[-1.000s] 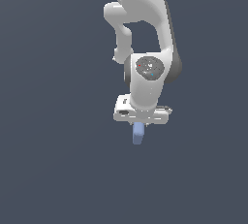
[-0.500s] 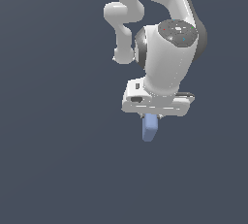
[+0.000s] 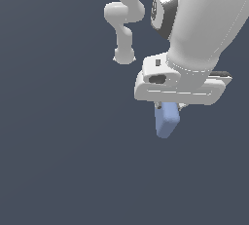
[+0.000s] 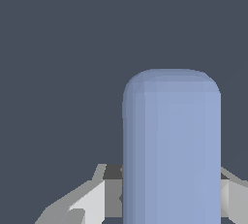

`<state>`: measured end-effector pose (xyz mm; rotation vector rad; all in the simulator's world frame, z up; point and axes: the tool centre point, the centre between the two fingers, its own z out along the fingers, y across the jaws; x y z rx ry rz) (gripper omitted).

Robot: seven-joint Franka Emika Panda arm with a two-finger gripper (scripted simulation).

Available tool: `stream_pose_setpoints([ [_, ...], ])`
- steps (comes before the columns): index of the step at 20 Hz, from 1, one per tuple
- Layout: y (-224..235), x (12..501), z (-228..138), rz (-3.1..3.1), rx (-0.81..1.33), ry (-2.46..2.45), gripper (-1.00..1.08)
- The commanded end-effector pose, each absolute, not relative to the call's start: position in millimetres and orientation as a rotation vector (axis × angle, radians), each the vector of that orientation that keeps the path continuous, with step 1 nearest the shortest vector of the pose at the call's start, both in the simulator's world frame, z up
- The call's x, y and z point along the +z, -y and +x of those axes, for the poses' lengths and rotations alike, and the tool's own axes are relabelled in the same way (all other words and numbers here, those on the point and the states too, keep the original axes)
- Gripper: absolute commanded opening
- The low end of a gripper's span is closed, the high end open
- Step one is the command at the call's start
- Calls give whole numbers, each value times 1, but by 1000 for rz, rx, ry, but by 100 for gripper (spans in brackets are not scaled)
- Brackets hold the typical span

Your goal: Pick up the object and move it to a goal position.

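The object is a small periwinkle-blue block (image 3: 167,119) with rounded corners. It hangs down from under my white gripper (image 3: 169,106), which is shut on its upper end. In the wrist view the block (image 4: 172,145) fills the near field, standing between the two grey-white fingers (image 4: 87,201). The gripper and block are high above the dark floor, near the camera, on the exterior view's right. No goal marker shows in either view.
The white arm's links (image 3: 124,19) rise behind the gripper toward the top of the exterior view. A plain dark blue-grey floor (image 3: 58,146) lies all around.
The gripper with the block has moved up, toward the camera and to the exterior view's right; it now looks much larger. The block stays held.
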<state>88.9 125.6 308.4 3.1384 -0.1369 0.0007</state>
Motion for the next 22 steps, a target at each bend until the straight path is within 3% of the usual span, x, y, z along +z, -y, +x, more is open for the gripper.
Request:
stream_pose_setpoints([
  [1,-132,325,92,3138,0,138,-100],
  [10,-148,367,103,3138,0,138,-100],
  [22,-155,386,109,3138,0,138,-100],
])
